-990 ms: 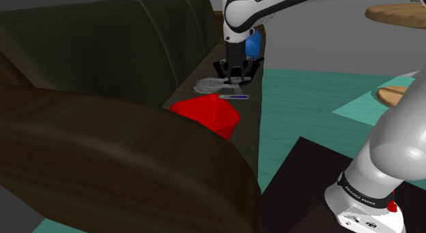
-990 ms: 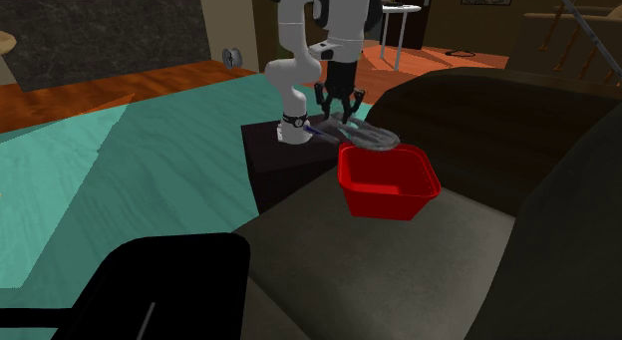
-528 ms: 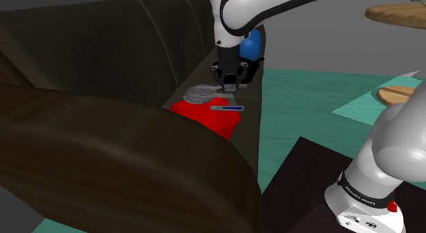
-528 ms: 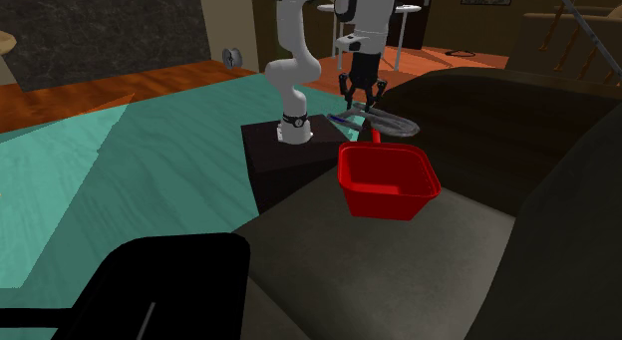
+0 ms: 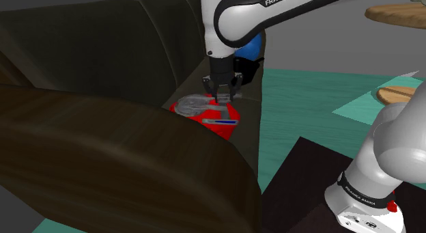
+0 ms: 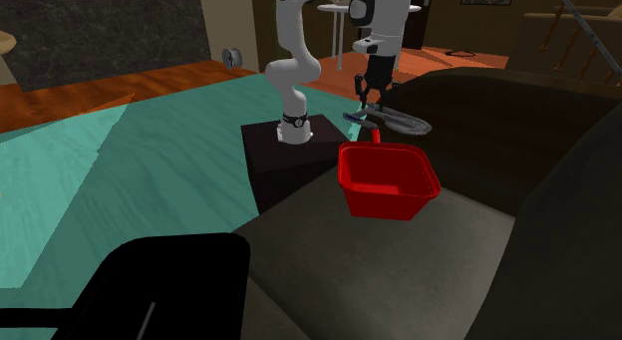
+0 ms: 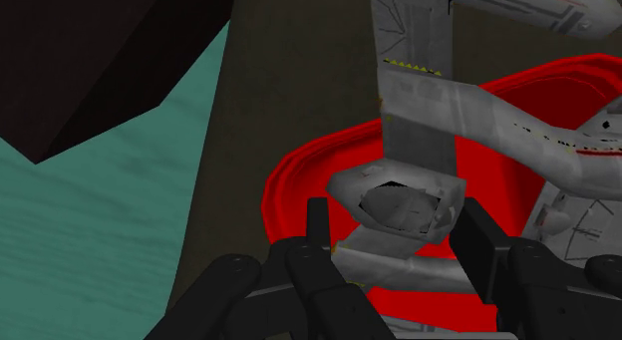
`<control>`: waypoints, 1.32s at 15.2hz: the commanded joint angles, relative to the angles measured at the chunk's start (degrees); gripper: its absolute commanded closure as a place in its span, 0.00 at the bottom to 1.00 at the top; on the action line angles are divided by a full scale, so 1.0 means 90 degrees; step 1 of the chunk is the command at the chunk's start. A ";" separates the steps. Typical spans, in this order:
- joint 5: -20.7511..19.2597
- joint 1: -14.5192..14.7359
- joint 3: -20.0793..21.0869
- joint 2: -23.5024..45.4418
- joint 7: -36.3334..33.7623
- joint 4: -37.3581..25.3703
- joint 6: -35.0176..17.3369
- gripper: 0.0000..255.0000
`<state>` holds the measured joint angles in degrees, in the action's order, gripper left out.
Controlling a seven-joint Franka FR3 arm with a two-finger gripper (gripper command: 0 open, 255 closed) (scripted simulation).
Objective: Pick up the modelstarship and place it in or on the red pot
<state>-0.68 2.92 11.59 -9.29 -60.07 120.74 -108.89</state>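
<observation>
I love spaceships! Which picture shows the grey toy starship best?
The wrist view: the grey model starship appears close, hull markings visible, clasped by the black tool above the red pot. The shoulder view shows it small over the pot; the second exterior view shows it small, from the side.

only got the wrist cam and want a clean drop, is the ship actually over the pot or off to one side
Observer: In the shoulder view the gripper holds the model ship over the red pot, not off to one side.
Operator: is it down inside yet
Observer: No. In the second exterior view it hangs just above the pot's far rim, not down inside.
Operator: what's the pot sitting on
Observer: A dark sofa seat, near the edge that faces the robot's stand.
</observation>
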 commanded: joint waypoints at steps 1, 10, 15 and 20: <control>-0.0002 0.0008 0.0013 0.0022 -0.0027 0.0149 -0.0176 1.00; -0.0055 0.0010 0.0036 0.0262 -0.0094 0.0686 -0.0947 1.00; -0.0088 0.0009 0.0045 0.0391 -0.0128 0.0873 -0.1259 1.00; -0.0088 0.0009 0.0045 0.0391 -0.0128 0.0872 -0.1259 1.00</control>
<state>-1.47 3.00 12.00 -5.75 -61.22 128.60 -120.20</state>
